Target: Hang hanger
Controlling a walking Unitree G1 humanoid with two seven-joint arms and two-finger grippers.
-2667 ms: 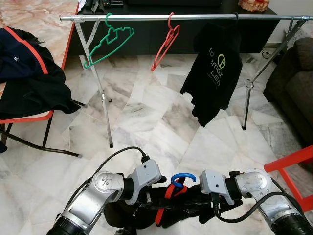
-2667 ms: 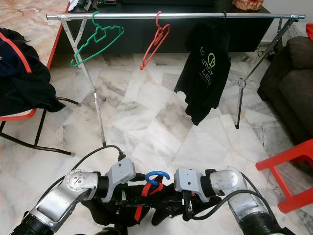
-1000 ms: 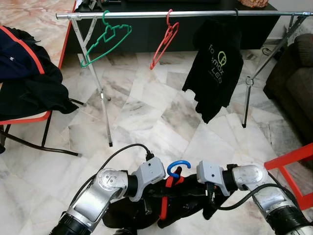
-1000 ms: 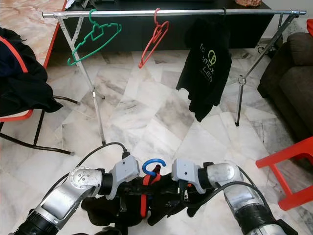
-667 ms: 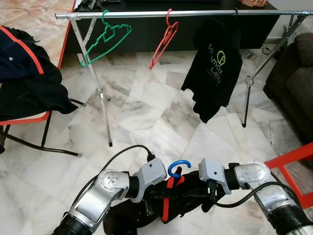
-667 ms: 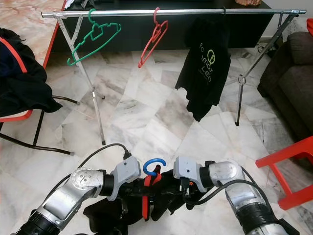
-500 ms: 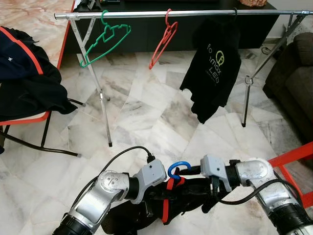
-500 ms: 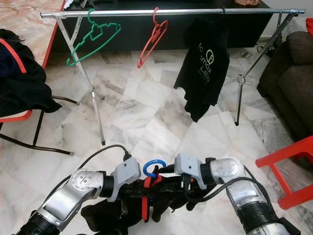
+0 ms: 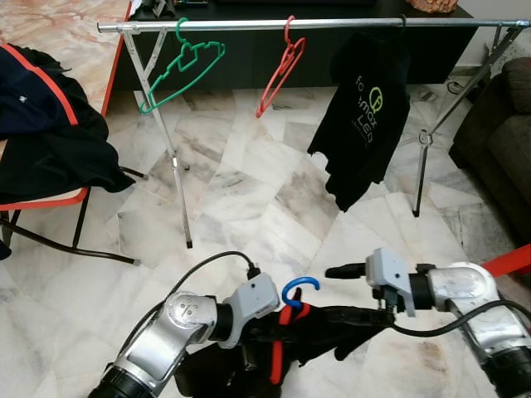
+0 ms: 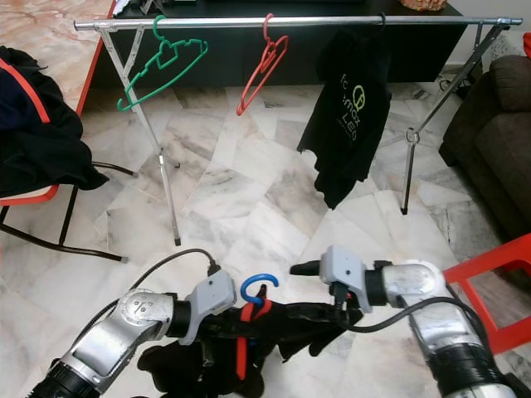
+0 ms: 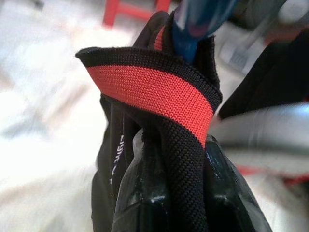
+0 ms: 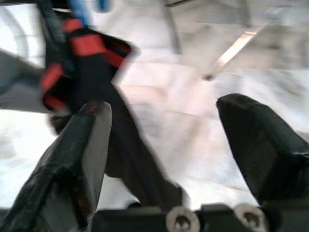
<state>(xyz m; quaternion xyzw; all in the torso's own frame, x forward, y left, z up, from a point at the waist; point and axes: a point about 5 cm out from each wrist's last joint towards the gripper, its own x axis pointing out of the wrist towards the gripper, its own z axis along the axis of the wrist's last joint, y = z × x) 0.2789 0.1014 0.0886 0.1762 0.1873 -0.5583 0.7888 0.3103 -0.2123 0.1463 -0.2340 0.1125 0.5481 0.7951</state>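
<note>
Well below the rail (image 9: 332, 25), the left gripper (image 9: 257, 330) pinches the black-and-red garment (image 11: 159, 101) at its collar, under the blue hanger hook (image 9: 300, 288). Soft cloth sags; the stiff, light hook is the surer hold. The right gripper (image 12: 164, 145) stands spread, just beside it.

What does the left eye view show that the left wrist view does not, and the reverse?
The left eye view takes in the clothes rail with a green hanger, a red hanger and a hung black shirt, plus the open right gripper. The left wrist view brings close the knit weave of the red-and-black collar, pinched by the left gripper's fingers. Both show the blue hanger hook and the black garment on it.
</note>
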